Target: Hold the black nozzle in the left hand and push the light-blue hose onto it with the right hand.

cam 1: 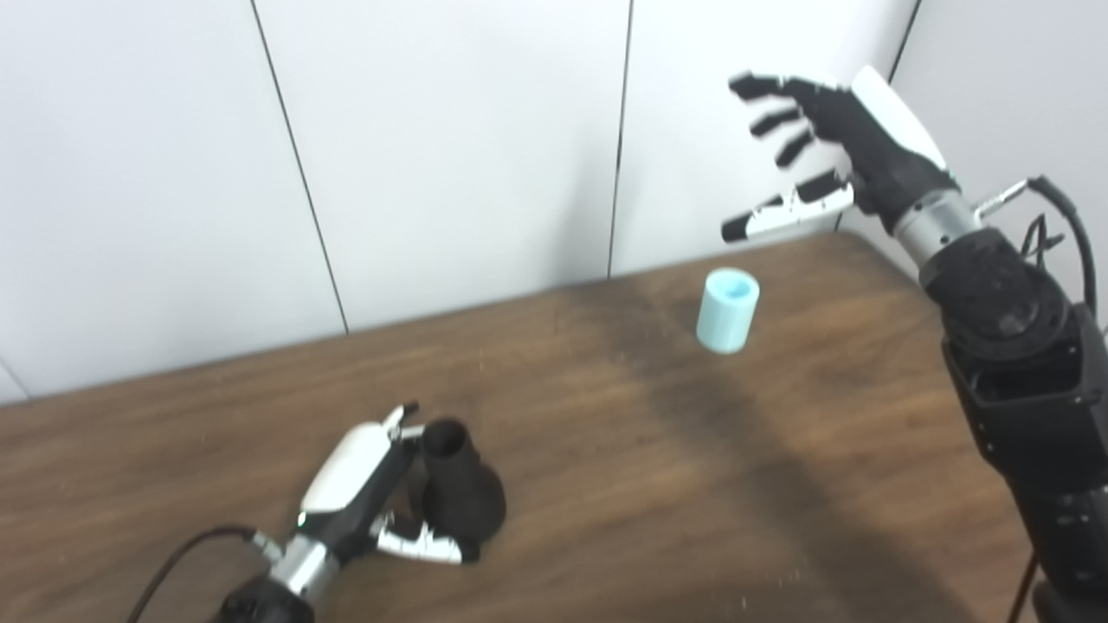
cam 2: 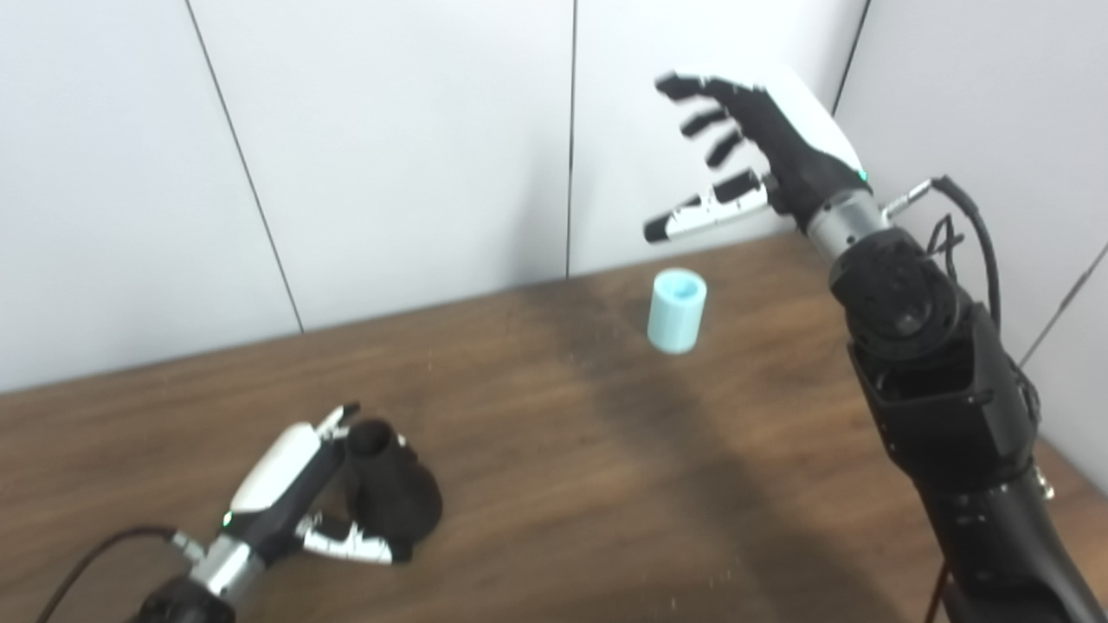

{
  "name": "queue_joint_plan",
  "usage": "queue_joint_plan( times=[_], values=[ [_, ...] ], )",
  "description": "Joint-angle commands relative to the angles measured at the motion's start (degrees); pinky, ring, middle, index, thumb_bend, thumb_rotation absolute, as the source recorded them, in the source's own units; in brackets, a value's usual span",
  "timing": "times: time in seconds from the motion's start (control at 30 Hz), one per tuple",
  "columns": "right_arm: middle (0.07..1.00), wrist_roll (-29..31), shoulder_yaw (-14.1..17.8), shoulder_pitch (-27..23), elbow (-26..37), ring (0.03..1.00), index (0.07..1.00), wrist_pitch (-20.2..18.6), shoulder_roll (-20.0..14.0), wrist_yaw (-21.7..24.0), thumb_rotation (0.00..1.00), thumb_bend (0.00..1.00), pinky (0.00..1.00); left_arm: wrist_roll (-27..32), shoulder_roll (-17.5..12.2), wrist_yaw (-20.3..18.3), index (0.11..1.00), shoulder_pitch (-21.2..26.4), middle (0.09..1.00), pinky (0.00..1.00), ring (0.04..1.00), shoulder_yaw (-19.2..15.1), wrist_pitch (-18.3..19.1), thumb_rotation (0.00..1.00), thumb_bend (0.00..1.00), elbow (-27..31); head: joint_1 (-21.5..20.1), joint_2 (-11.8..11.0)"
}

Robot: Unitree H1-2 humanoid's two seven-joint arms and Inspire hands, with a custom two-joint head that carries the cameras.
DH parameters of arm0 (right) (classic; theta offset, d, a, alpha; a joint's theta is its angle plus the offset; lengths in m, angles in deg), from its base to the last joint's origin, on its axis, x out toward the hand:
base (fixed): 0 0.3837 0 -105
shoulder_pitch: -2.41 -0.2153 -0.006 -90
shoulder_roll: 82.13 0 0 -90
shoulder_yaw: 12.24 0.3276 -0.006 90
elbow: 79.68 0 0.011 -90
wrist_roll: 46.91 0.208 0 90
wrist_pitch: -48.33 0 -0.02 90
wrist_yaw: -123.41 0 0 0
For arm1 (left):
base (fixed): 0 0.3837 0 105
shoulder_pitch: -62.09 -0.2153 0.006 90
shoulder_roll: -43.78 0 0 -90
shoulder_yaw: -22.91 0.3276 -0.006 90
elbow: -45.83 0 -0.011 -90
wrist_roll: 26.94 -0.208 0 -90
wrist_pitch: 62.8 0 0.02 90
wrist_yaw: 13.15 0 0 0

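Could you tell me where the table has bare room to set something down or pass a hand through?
The widest bare stretch of table lies between the black nozzle and the light-blue hose. The strip along the wall behind the nozzle is also free. It is crowded at the nozzle, where the left hand wraps it; the right hand hangs open above the hose.

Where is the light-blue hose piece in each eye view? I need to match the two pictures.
Left eye view: light-blue hose stands right of centre, below the open right hand.
Right eye view: hose sits nearer centre, under the same hand.
Shared landmark: the wall seam just left of it.
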Motion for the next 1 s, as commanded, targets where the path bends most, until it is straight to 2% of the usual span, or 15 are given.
queue_joint_plan(
  times=[0.0, 0.2, 0.37, 0.6, 0.77, 0.87, 0.97],
  values=[
    [0.843, -2.40, 0.39, -3.66, -1.45, 0.732, 0.818, -0.13, -1.98, 1.30, 0.12, 0.83, 0.56, -3.23, -3.64, -3.82, 0.507, -2.80, 0.465, 1.00, 0.614, 0.95, 2.31, 0.00, 0.52, -4.26, -0.28, -0.23],
    [0.872, -6.90, -0.47, -8.61, -10.45, 0.800, 0.821, -0.13, -1.25, 5.98, 0.14, 0.84, 0.67, -2.89, -4.46, -4.20, 0.504, -2.92, 0.468, 1.00, 0.616, 1.15, 1.24, 0.00, 0.52, -3.79, -1.00, -0.35],
    [0.892, -10.62, -4.11, -11.90, -19.41, 0.823, 0.834, -0.12, 1.49, 6.97, 0.14, 0.85, 0.69, -2.55, -4.74, -4.04, 0.503, -3.08, 0.469, 1.00, 0.618, 1.25, -0.32, 0.00, 0.52, -4.54, -0.81, -0.35],
    [0.896, -17.58, -9.46, -16.15, -28.84, 0.835, 0.851, -0.13, 2.75, 7.30, 0.18, 0.90, 0.70, -2.18, -5.21, -4.65, 0.504, -3.26, 0.467, 1.00, 0.620, 1.13, -0.86, 0.00, 0.52, -3.80, -0.81, -0.35],
    [0.922, -19.55, -10.12, -18.52, -33.99, 0.931, 0.882, -0.13, 3.85, 12.36, 0.19, 0.93, 0.81, -1.84, -5.01, -4.96, 0.502, -3.51, 0.470, 1.00, 0.621, 1.11, -0.31, 0.00, 0.52, -3.48, -0.14, -0.10],
    [0.931, -19.59, -11.21, -19.27, -35.76, 0.934, 0.891, -0.12, 3.33, 15.82, 0.19, 0.93, 0.84, -1.46, -4.98, -5.20, 0.502, -3.78, 0.470, 1.00, 0.621, 1.05, -0.08, 0.00, 0.52, -3.13, -0.09, 0.18],
    [0.933, -19.84, -13.79, -19.78, -37.02, 0.911, 0.895, -0.12, 2.06, 18.28, 0.21, 0.97, 0.84, -1.23, -5.19, -5.37, 0.502, -3.85, 0.470, 1.00, 0.622, 0.91, 0.14, 0.00, 0.52, -2.85, 0.00, 0.26]
  ],
)
